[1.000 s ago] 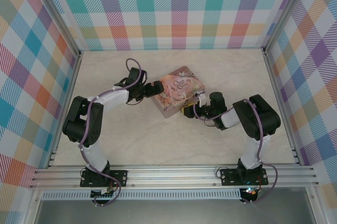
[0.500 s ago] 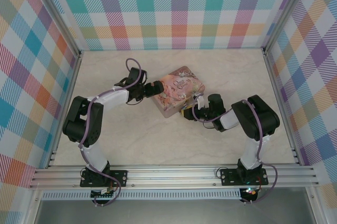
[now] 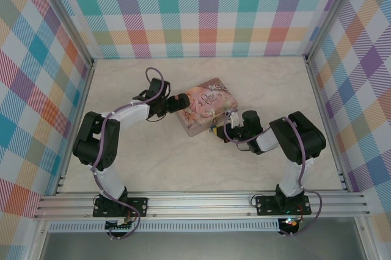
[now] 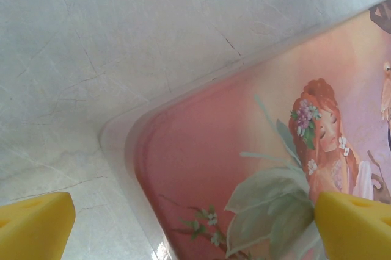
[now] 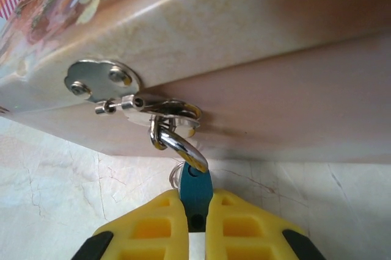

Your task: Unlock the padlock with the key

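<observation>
The padlock [image 5: 195, 190] has a teal body and hangs by its silvery shackle [image 5: 177, 144] from the hasp [image 5: 101, 80] on the side of the pink tin [image 5: 244, 40]. My right gripper [image 5: 197, 211] is shut on the padlock's body, one yellow finger on each flat side. A thin wire ring [image 5: 174, 177] peeks out behind the body; the key is hidden. In the top view the right gripper [image 3: 219, 130] is at the tin's near right side. My left gripper [image 4: 195, 223] is open, straddling the tin's far left corner [image 4: 244, 150] with its fingers wide apart.
The pink tin [image 3: 208, 110] lies in the middle of the marble-look table [image 3: 146, 162]. Plaid walls and aluminium rails [image 3: 183, 202] enclose the table. Free room lies in front of and behind the tin.
The right gripper has closed from part open onto the padlock's body and edged slightly toward the front. The left arm has not moved.
</observation>
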